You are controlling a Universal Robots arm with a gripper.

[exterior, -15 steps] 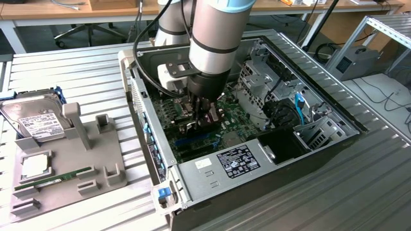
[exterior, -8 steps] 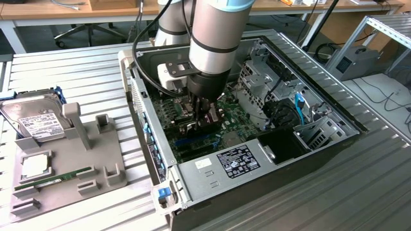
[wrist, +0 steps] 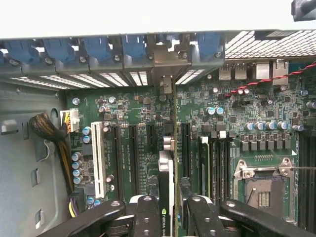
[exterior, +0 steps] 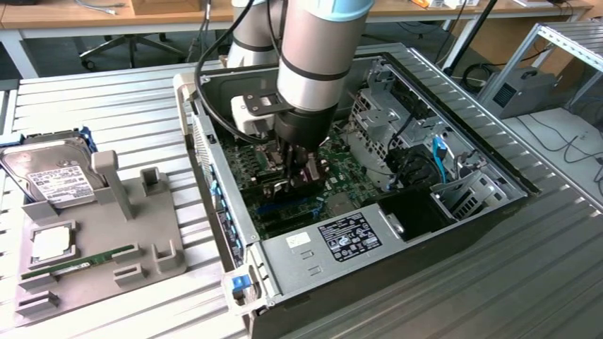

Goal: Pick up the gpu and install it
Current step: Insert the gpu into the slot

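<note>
The gpu [wrist: 167, 177] stands on edge between my black fingers [wrist: 147, 212], seen edge-on with a green strip and a small logo label. My gripper [wrist: 170, 210] is shut on it. The card runs across the green motherboard [wrist: 247, 113] toward the rear slot openings, its metal bracket [wrist: 165, 84] up against the case's back wall. It lines up with a black expansion slot; whether it is seated I cannot tell. In the exterior view my gripper [exterior: 299, 173] reaches down inside the open computer case [exterior: 490, 212].
A white slot [wrist: 98, 158], black slots, a CPU socket [wrist: 264, 192] and a cable bundle [wrist: 49, 131] flank the card. On the exterior view's left, a grey holder [exterior: 141, 233] carries a silver hard drive [exterior: 56, 176], a chip [exterior: 52, 241] and a memory stick [exterior: 80, 260].
</note>
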